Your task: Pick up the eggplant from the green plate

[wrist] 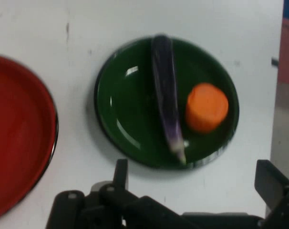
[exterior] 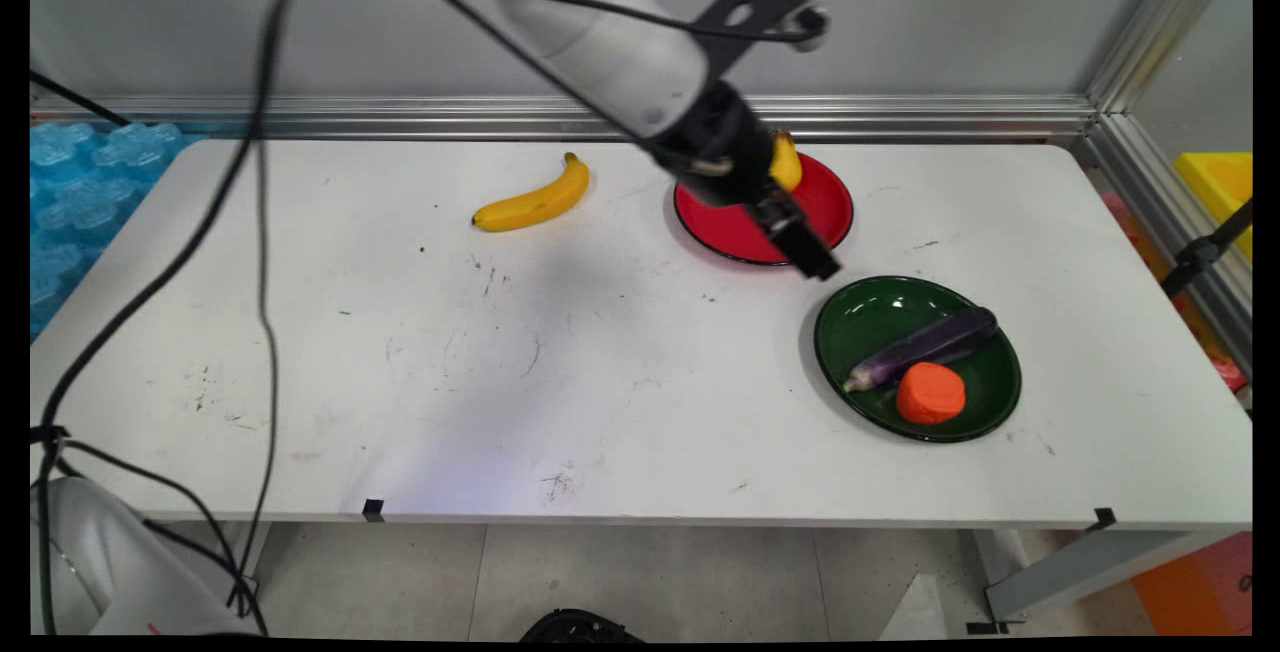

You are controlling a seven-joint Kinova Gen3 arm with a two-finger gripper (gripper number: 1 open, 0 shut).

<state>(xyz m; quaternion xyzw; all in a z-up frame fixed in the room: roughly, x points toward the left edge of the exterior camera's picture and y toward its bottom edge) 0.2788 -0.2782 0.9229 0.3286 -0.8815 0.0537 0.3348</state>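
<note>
Gripper wide open, empty, above green plate w/ eggplant

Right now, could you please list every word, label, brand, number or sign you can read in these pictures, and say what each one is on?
None: no readable text shows in either view.
The green plate, red plate, banana, eggplant and orange piece carry no lettering.
The gripper and table show only scuffs, no marks that read.
</note>
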